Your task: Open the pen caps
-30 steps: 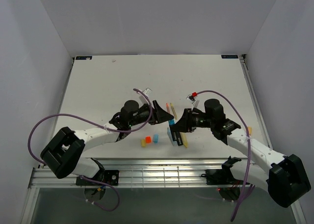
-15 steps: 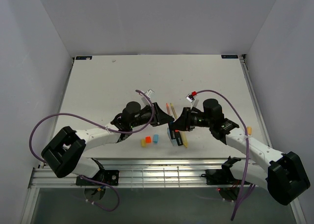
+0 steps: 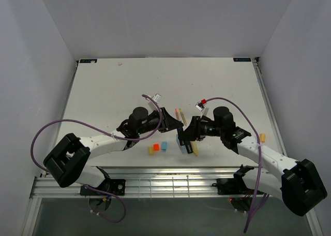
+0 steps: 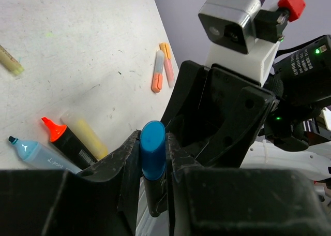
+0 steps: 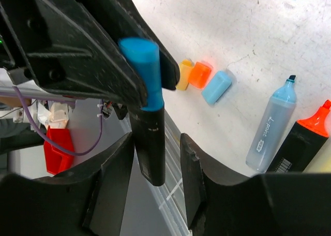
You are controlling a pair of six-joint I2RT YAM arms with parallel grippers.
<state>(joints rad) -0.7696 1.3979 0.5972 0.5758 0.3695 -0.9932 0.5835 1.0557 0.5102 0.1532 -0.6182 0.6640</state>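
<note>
Grey walls (image 3: 155,18) close in the white table (image 3: 103,86) on three sides, meeting its left, far and right edges. A broad scuffed surface stretches from the arms to the far edge. Both arms meet close to the near edge, well apart from the side walls. The left gripper (image 4: 153,143) is clenched on the blue cap (image 4: 153,148) of a dark marker (image 5: 150,148) held in the air. The right gripper (image 5: 158,158) straddles the barrel with its jaws released, a gap showing on one side. Three loose caps (image 5: 199,74), yellow, orange and pale blue, lie side by side on the table nearby, beside three uncapped markers (image 5: 271,127)
</note>
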